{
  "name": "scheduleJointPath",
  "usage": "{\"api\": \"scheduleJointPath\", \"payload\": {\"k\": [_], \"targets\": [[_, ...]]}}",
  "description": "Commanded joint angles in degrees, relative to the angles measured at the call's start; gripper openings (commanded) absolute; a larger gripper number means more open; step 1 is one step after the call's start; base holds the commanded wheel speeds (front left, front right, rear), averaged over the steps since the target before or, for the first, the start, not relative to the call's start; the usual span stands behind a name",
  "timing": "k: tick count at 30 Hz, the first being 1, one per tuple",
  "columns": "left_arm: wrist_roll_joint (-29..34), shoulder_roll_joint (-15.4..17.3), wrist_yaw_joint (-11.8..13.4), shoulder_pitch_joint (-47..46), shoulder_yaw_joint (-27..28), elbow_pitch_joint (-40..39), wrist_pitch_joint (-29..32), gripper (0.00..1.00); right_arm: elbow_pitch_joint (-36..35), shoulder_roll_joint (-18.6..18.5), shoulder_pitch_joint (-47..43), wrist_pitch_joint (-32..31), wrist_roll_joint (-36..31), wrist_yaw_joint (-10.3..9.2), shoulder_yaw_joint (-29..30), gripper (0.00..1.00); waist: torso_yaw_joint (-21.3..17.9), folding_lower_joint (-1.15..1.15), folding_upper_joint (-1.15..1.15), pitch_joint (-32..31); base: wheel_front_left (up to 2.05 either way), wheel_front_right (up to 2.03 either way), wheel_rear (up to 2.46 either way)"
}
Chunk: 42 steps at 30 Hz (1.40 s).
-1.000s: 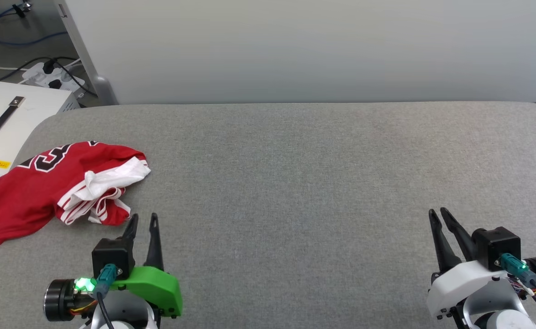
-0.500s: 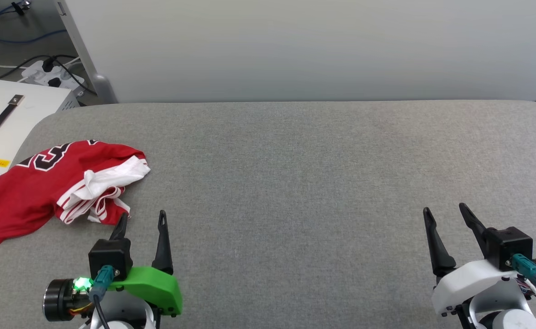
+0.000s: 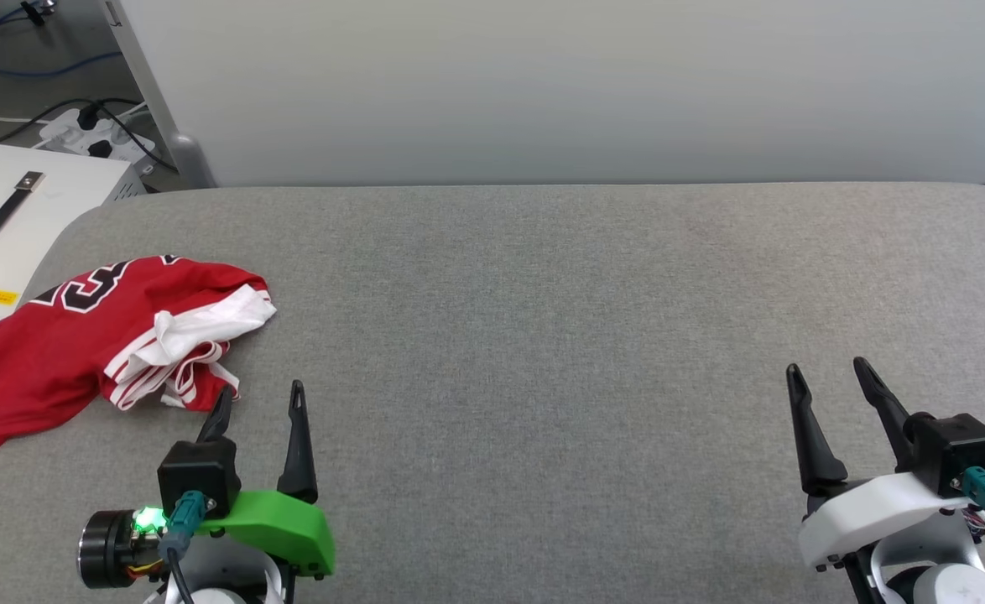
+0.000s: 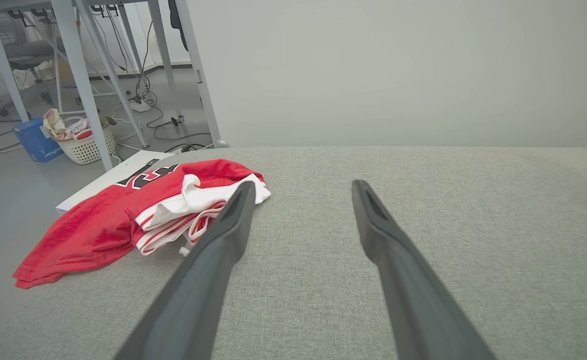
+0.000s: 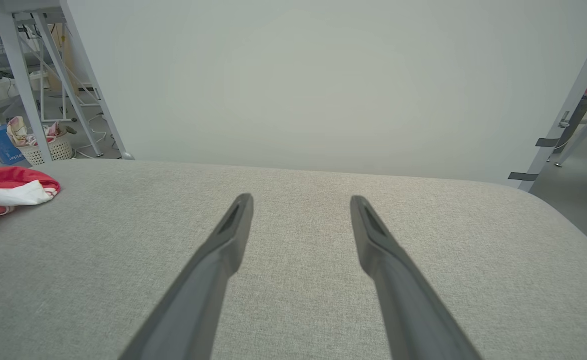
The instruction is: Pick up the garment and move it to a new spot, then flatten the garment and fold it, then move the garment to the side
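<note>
Garment bunched at the left edge of the table, both grippers spread and holding nothing.
The red jersey T-shirt with white sleeves, red-white striped trim and black number print (image 3: 56,356) lies crumpled on the grey fabric-covered table (image 3: 543,294), reaching its left edge; the left gripper (image 3: 261,390) hovers just beside the shirt's near right end, long dark fingers apart, one fingertip (image 4: 246,189) close to the striped trim; the right gripper (image 3: 826,367), likewise spread, sits well apart at the table's right side over bare fabric.
</note>
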<state>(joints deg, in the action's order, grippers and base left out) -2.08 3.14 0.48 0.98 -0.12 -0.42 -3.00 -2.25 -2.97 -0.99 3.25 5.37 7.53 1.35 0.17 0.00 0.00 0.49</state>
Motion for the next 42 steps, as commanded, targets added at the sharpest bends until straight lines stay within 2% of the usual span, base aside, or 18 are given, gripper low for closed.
{"api": "scheduleJointPath", "payload": {"k": [1, 42], "targets": [[-0.6, -0.1, 0.2, -0.2, -0.1, -0.2, -0.7, 1.00, -0.7, 0.0, -0.1, 0.6, 0.7, 0.00, 0.2, 1.00, 0.0, 0.00, 0.00, 0.0, 0.00, 0.00, 0.00], [-2.7, -0.1, 0.0, 0.3, -0.9, 1.0, -5.5, 1.00, -0.9, 0.1, -2.1, 5.4, 4.2, -0.02, 0.1, 1.00, 0.4, 0.00, 0.00, 0.8, 0.00, 0.00, 0.00]]}}
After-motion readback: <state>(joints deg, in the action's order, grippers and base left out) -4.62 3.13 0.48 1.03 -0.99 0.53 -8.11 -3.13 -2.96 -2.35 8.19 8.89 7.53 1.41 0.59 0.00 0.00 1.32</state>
